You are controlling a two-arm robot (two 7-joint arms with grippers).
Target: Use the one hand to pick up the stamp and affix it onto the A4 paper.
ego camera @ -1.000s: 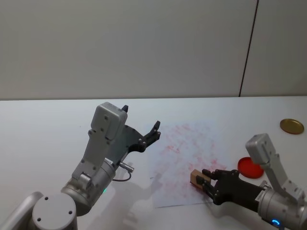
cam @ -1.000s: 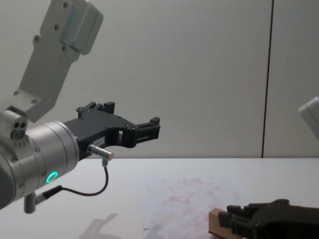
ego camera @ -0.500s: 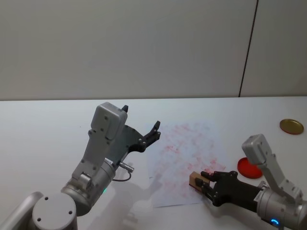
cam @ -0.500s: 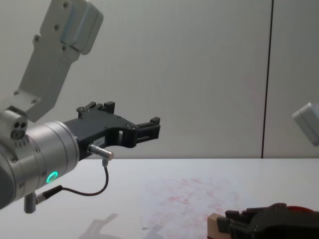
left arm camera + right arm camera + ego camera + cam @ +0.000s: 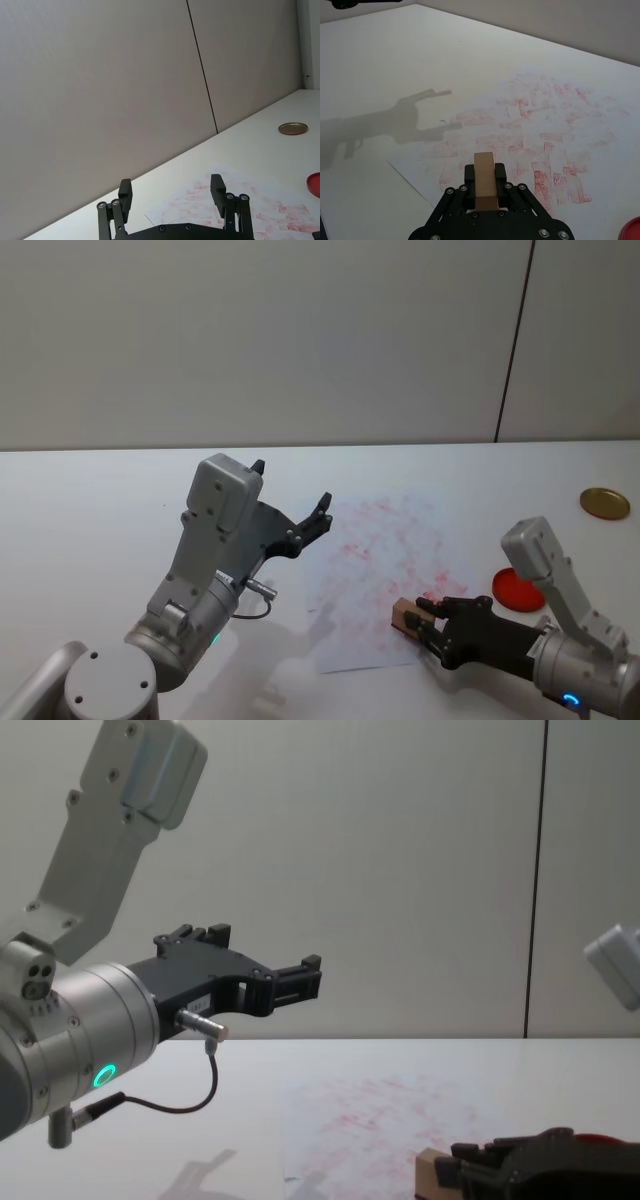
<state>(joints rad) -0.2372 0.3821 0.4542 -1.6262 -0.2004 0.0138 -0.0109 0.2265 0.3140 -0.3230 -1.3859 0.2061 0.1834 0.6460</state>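
The black right claw [image 5: 420,618] grips the small tan wooden block stamp [image 5: 404,612] at the near edge of the big white paper sheet [image 5: 380,540] with red marks. The left claw [image 5: 292,486] hangs wide open above the white surface [image 5: 100,510].

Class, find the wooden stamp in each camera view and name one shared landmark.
Head view: stamp lower right, held in the right end effector over the near part of the A4 paper.
Chest view: stamp at the bottom edge, right of centre.
Right wrist view: stamp bottom centre, between the fingers.
Left wrist view: open left end effector, A4 paper beyond.
Shared landmark: the red-smeared A4 paper.
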